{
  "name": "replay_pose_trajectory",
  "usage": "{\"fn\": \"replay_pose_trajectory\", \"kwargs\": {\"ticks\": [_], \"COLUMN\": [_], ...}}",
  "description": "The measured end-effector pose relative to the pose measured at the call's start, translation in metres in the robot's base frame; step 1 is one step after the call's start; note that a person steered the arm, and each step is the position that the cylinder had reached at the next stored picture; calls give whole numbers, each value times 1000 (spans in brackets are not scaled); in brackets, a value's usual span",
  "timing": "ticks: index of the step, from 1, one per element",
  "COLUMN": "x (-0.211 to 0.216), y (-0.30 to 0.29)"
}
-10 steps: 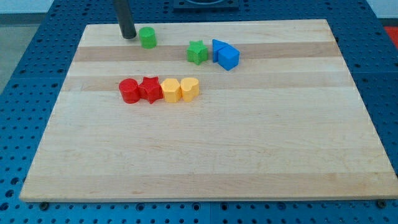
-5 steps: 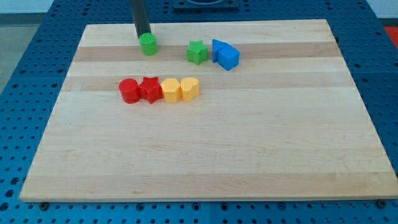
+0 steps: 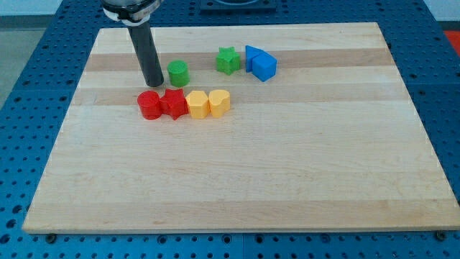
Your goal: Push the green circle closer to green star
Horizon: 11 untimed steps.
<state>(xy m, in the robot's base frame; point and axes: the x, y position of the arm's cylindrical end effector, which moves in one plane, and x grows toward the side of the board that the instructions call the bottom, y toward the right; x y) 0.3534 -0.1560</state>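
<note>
- Now my tip sits just left of the green circle, after coming down from the top side
- So the circle slid down the board, and the green star is still apart, up and right of it
- No pincer here, just a rod
- Red circle, red star and two yellow blocks lie just below; blue blocks sit just to the star's right
- Nothing blocks the path

My tip just left of green circle (green star farther right)
</note>
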Motion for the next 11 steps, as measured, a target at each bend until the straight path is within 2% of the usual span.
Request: {"fn": "replay_pose_trajectory", "kwargs": {"ticks": [6,9,11], "x": [-41,-15,20], "y": [20,63,65]}}
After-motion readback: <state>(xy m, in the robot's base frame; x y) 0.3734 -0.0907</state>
